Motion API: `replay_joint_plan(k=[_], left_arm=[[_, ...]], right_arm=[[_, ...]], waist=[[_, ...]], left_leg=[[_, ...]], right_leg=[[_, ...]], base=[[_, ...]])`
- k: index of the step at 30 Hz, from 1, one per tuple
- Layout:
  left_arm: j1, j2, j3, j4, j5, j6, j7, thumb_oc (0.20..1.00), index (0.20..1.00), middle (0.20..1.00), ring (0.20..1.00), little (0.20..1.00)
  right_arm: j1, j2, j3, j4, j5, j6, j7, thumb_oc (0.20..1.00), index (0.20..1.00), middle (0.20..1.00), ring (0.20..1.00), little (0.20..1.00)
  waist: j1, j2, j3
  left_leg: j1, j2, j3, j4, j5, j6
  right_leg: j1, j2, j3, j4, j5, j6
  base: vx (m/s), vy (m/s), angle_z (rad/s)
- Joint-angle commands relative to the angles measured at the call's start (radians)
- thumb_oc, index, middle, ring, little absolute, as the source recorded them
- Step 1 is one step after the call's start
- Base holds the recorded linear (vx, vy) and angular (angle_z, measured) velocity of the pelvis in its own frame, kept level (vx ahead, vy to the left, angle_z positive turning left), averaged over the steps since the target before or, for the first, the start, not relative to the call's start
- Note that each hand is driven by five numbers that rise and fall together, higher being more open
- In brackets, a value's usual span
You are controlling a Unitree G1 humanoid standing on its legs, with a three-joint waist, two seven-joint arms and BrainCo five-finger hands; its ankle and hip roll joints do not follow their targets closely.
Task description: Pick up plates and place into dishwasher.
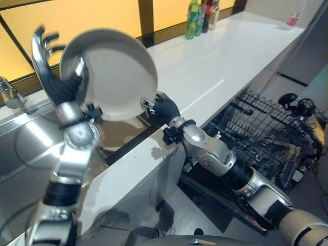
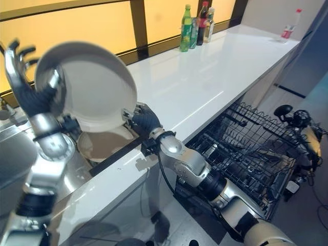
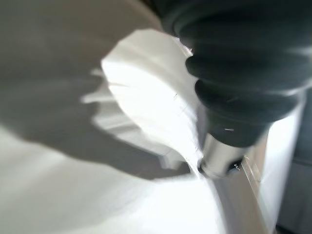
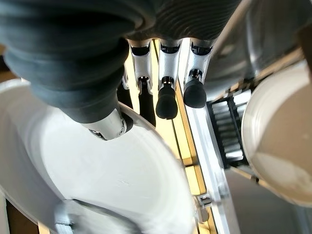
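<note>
The black wire dishwasher rack [image 1: 261, 133] sits off to the right. To its left, the right hand [image 1: 163, 108] pinches the lower rim of a round, glossy white plate [image 1: 115, 72], thumb in front, fingers [image 4: 165, 100] behind. The left hand [image 1: 48, 64] holds open, curved fingers off its left edge. Another pale plate [image 2: 105, 141] lies below.

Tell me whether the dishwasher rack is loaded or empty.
Empty as far as shown: the dishwasher rack shows bare wires; the plate is up between both hands.

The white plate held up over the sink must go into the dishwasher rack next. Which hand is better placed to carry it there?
Probably the right hand: it grips the white plate's lower rim, nearer the dishwasher rack.
</note>
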Motion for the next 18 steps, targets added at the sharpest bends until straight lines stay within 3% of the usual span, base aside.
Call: replay_joint_plan(k=[1, 10, 18], left_arm=[[-0.03, 0.021, -0.046, 0.055, 0.074, -0.129, 0.022, 1.0, 1.0, 1.0, 1.0, 1.0], [-0.054, 0.041, -0.039, 0.055, 0.046, -0.133, -0.008, 1.0, 1.0, 1.0, 1.0, 1.0], [-0.039, 0.052, 0.011, 0.044, 0.058, -0.112, 0.01, 1.0, 1.0, 1.0, 1.0, 1.0]], right_arm=[[-0.101, 0.093, -0.049, -0.151, 0.062, -0.091, 0.025, 0.2, 0.2, 0.2, 0.2, 0.2], [-0.179, 0.125, -0.03, -0.079, 0.048, -0.128, -0.079, 0.2, 0.2, 0.2, 0.2, 0.2], [-0.154, 0.085, -0.074, -0.101, 0.01, -0.125, -0.114, 0.2, 0.2, 0.2, 0.2, 0.2]], waist=[[0.023, 0.0, -0.053], [0.047, -0.01, -0.065], [0.041, -0.013, -0.075]], left_leg=[[-0.051, 0.018, -0.052, -0.082, 0.059, -0.035], [-0.055, 0.016, -0.069, -0.088, 0.07, -0.036], [-0.06, 0.019, -0.057, -0.088, 0.073, -0.037]], right_leg=[[0.022, -0.036, -0.042, 0.066, -0.085, 0.054], [0.033, -0.035, -0.069, 0.057, -0.081, 0.047], [0.029, -0.034, -0.07, 0.057, -0.083, 0.048]], base=[[0.01, -0.052, 0.15], [0.0, -0.024, 0.11], [0.0, 0.0, 0.0]])
